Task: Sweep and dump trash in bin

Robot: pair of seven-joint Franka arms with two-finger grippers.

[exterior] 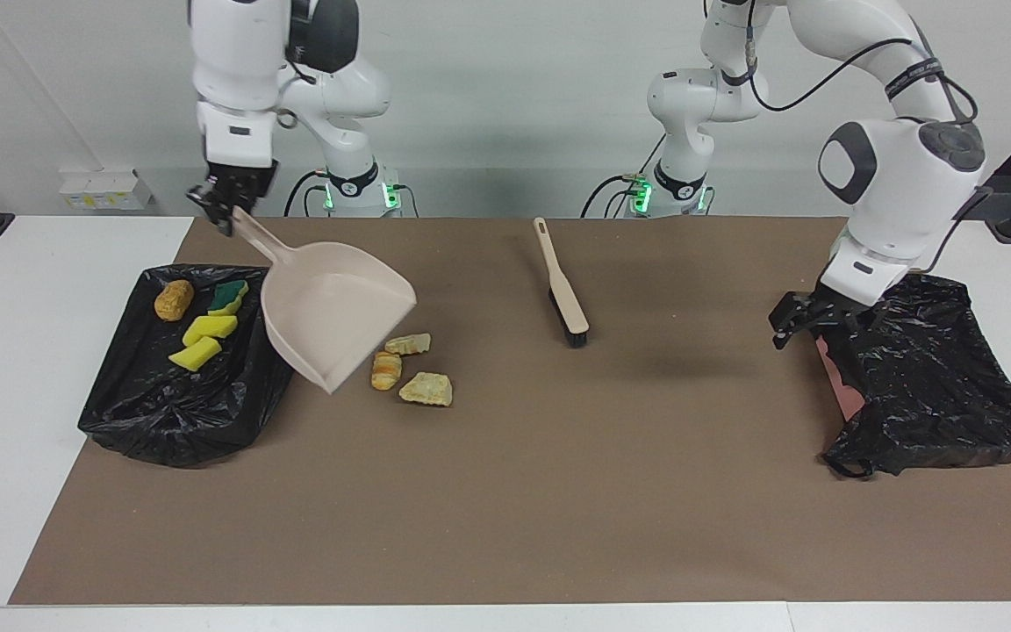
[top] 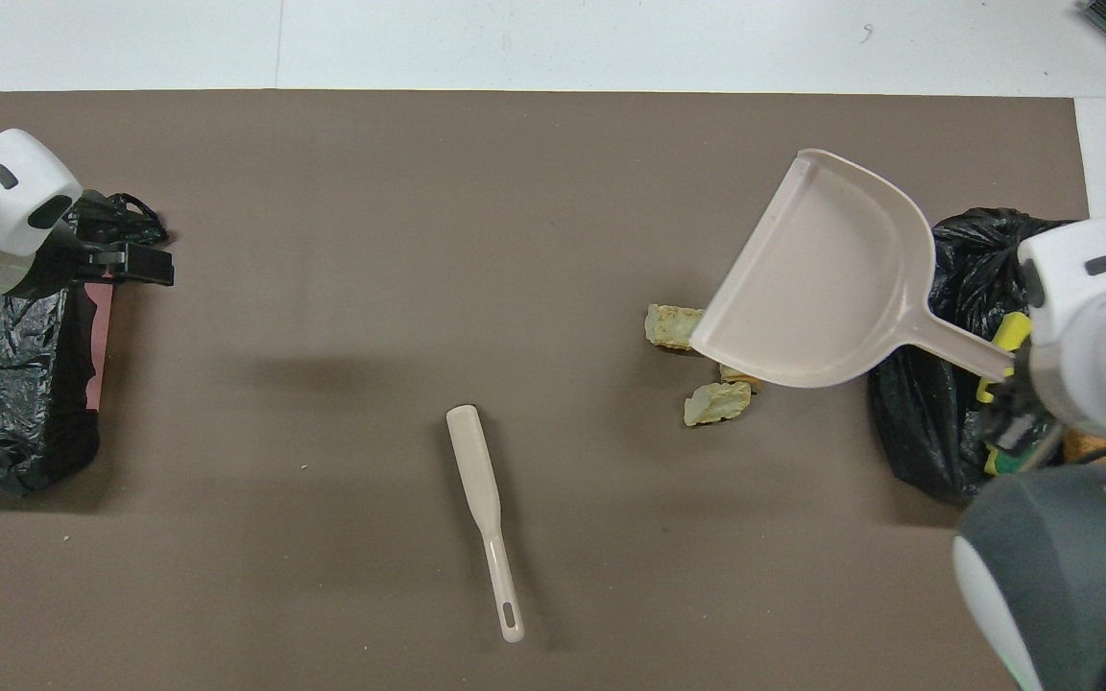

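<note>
Right end effector (exterior: 226,209): clamped on the handle of the dustpan (exterior: 336,312), which is carried tilted, its lip lowest, above the three bread-like chunks (exterior: 407,369) and the edge of the black-lined bin (exterior: 163,421).
Left end effector (exterior: 808,318): held over the edge of a second black bag (exterior: 935,386) at the left arm's end of the counter (exterior: 14,369); nothing is gripped; its fingers are spread. This arm is drawing back over the second bag.
Trash in bin: a brown lump (exterior: 173,299), two yellow sponge pieces (exterior: 203,341) and a green-topped sponge (exterior: 228,296) are seen lying inside the bin.
Trash left: the three bread-like chunks lie close together on the brown mat (exterior: 558,491), just beside the bin and toward the brush (exterior: 562,285).
Brush: lying untouched on the mat near mid-counter, well apart from both end effectors.
Progress: judged a little over half done; three scraps are not yet collected.
Risk, pan lip: if the pan is lowered straight down, a chunk could be pinned or knocked aside, because the lip hangs directly over the pile.
Risk, bin liner: the pan's rear could snag the loose liner and drag the bin.
Risk, sweeping: without the brush, chunks would likely be pushed along the mat rather than loaded.
</note>
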